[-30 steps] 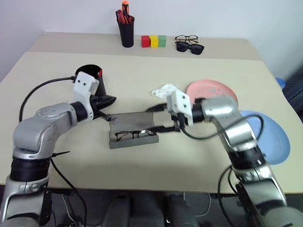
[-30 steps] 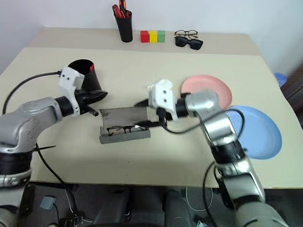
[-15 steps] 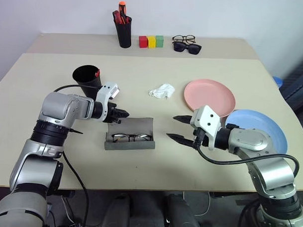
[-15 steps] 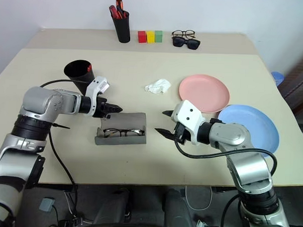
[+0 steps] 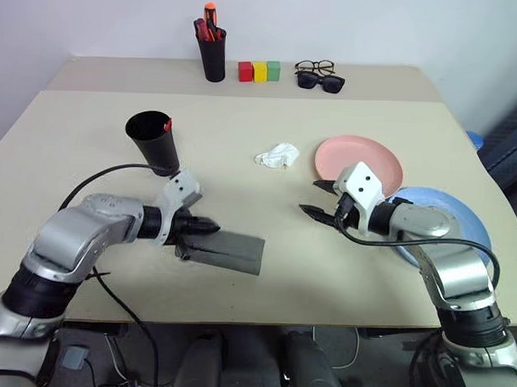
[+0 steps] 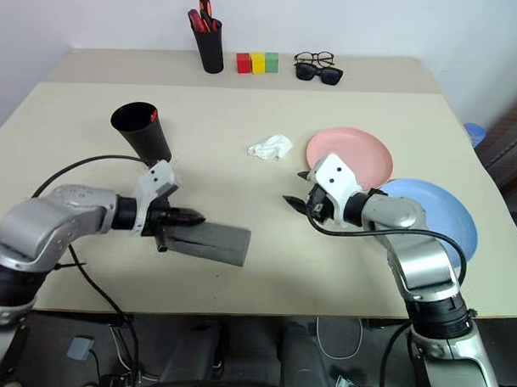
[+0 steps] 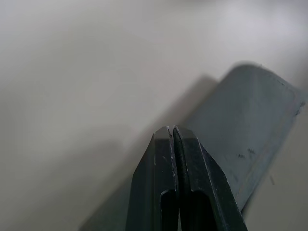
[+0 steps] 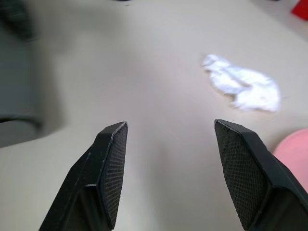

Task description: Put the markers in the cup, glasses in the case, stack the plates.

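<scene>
Jaws pressed together on my left gripper (image 6: 194,217), resting on the closed case (image 6: 207,241); my right gripper (image 6: 298,188) is spread and empty beside the pink plate (image 6: 362,150). Next I judge stacking it with the blue plate (image 6: 449,219).

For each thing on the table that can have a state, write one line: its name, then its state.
Case: closed, lying flat.
Cup: upright, a red tip showing at its rim.
Pink plate: flat on the table, not stacked.
Blue plate: flat, beside the pink one, nothing on it.
Left tool: shut, tip at the case.
Right tool: open, empty.
Pen pot: upright, holding pens.
</scene>
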